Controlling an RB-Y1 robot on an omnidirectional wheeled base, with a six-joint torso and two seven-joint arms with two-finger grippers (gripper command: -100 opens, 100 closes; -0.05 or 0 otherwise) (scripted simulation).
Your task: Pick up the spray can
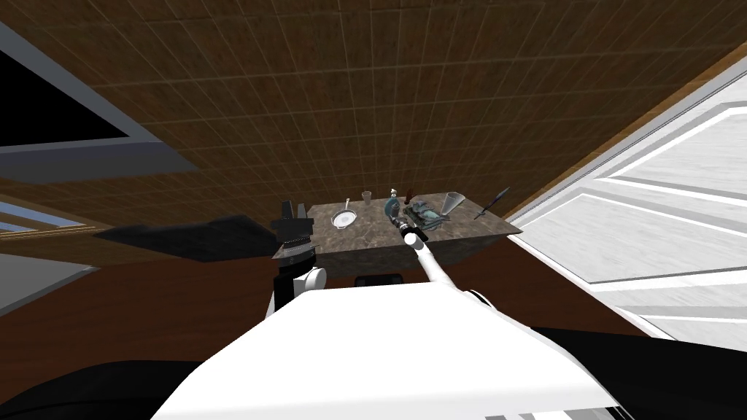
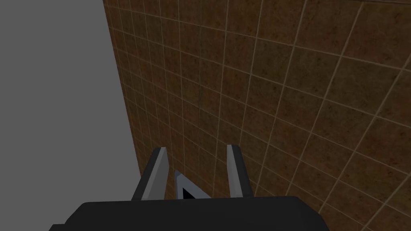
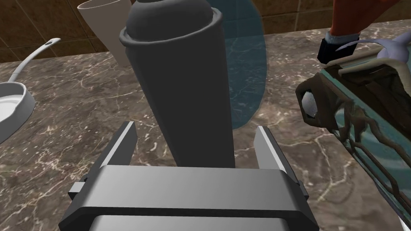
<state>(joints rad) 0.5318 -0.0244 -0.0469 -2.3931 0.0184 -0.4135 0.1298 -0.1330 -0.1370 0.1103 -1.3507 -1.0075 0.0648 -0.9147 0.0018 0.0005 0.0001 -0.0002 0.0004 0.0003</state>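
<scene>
Left gripper [image 2: 196, 149] stands beside the left edge of the brown, white-veined marble-patterned table [image 3: 80, 152], its blades wide apart. On the table's left part lies a white round pan with a curved handle [image 3: 12, 106], partly cut off. Toward the far edge stands a beige tapered cup [image 3: 108, 28], partly hidden behind the plain dark grey cylindrical spray can [image 3: 180, 88], which stands upright mid-table with its top cut off. Right gripper [image 3: 195, 128] straddles that can, fingers spread wide with a gap on either side; its grey body hides the can's base. Behind the can sits a translucent blue oval [image 3: 247, 80]. Further right, a teal-and-brown framed object [image 3: 361, 104], cut off, is hard to identify.
</scene>
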